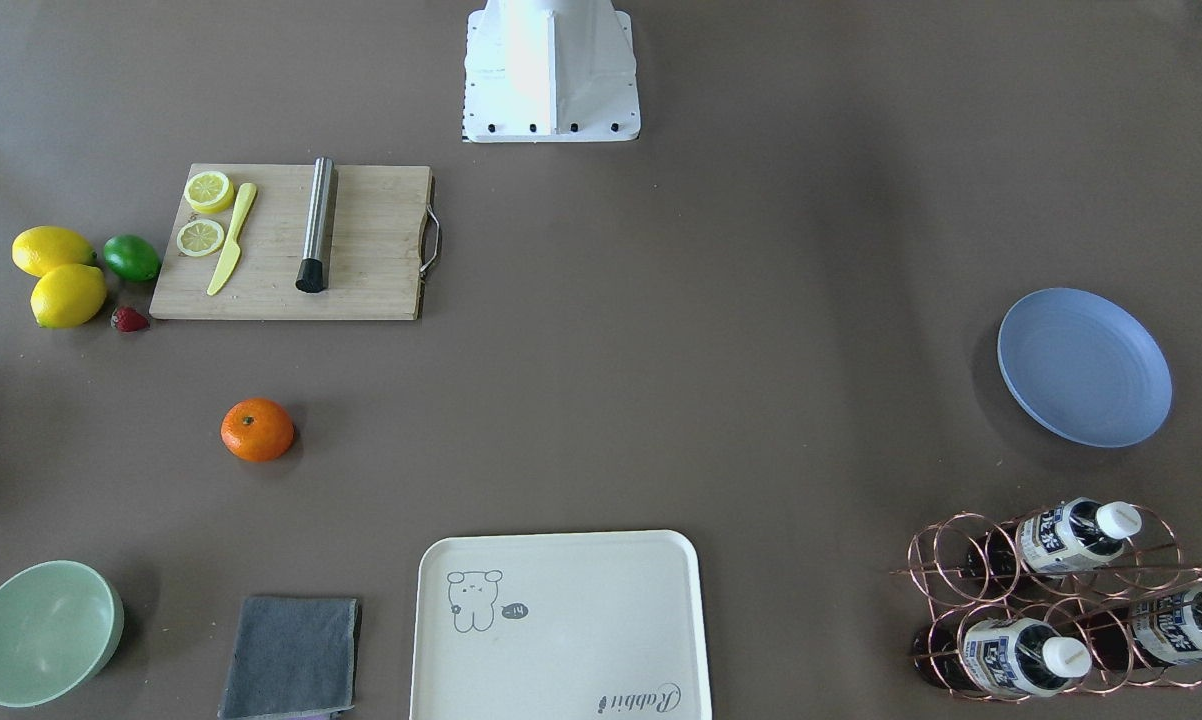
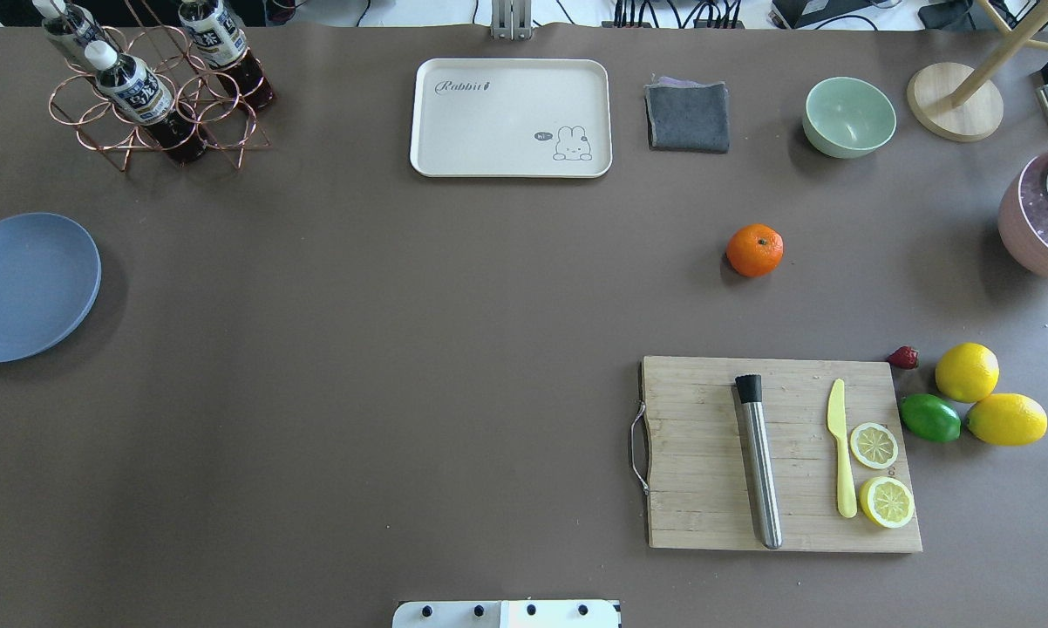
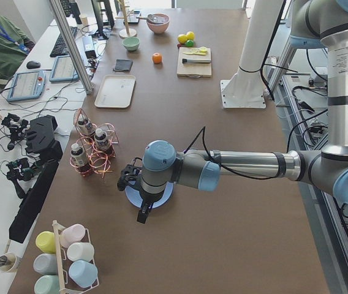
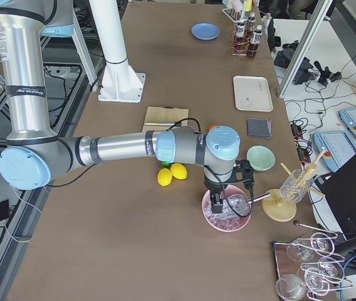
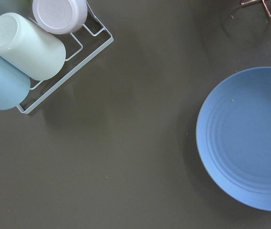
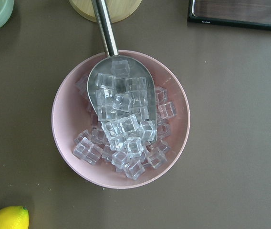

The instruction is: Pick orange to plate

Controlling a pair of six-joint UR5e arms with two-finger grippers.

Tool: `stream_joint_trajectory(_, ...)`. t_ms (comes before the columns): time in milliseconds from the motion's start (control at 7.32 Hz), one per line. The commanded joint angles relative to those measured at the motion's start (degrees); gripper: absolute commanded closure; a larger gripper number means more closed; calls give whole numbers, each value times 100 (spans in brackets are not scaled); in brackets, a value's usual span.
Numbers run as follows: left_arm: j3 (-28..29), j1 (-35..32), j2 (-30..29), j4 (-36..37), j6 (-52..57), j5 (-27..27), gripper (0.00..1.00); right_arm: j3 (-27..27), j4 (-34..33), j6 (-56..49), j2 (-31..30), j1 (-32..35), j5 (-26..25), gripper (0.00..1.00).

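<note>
The orange lies alone on the brown table, between the cutting board and the green bowl, and shows again in the front view. The blue plate sits empty at the opposite end of the table. My left gripper hangs over the plate's near edge, and the left wrist view looks down on the plate. My right gripper hovers above a pink bowl of ice, far from the orange. Both grippers show only in the side views, so I cannot tell their state.
A wooden cutting board carries a steel muddler, a yellow knife and lemon slices, with lemons, a lime and a strawberry beside it. Along the far edge stand a cream tray, grey cloth, green bowl and bottle rack. The ice bowl holds a scoop.
</note>
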Motion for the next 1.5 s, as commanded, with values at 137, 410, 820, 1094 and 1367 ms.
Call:
stream_joint_trajectory(137,-22,93,-3,-1,5,-14,2,0,0,-7,-36,0,9,0)
stream_joint_trajectory(410,-13,93,-3,-1,5,-14,2,-9,0,-24,-80,0,18,0)
stream_joint_trajectory(820,5,93,5,8,-4,-5,2,0,0,-68,-80,0,26,0)
stream_joint_trajectory(1094,13,93,5,8,-4,-5,2,0,0,-68,-89,0,35,0)
stream_joint_trajectory(1367,22,93,49,8,-4,-5,2,8,0,-68,-98,0,35,0)
